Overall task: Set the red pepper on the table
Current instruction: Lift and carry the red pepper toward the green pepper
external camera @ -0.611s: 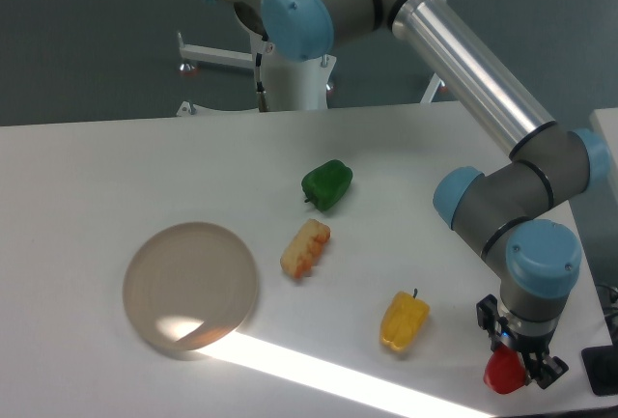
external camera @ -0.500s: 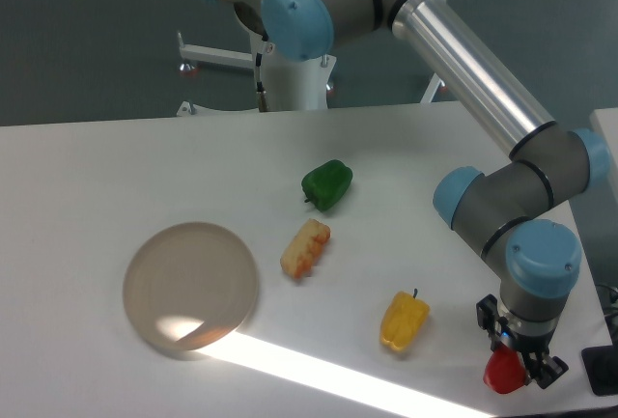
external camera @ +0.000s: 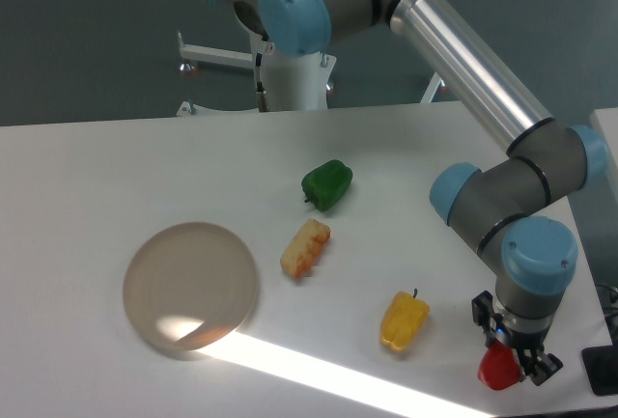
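Claw is clamped on the red pepper, over the front-right corner of the white desk. Black fingers bracket the pepper's upper part; the lower red body shows below and to the left of them. Can't tell if the pepper's underside is touching the desk surface or just above it, the angle doesn't resolve that.

Arm comes in from the top of frame: silver tube runs diagonally down to the right, then grey joints with blue caps stack down to the wrist directly above the claw. Wrist points roughly straight down.

Other items on the desk:
- yellow pepper, left of the claw, near but apart from the red one, stem up.
- green pepper, mid-desk, further back, well apart from the claw.
- orange-yellow ridged food piece, lying between the green pepper and the plate, just below the green pepper; can't say exactly what it is.
- round beige-grey plate, left side, nothing on it, well apart from the claw.

Bright strip of light runs across the desk from the plate's lower edge toward the front right.
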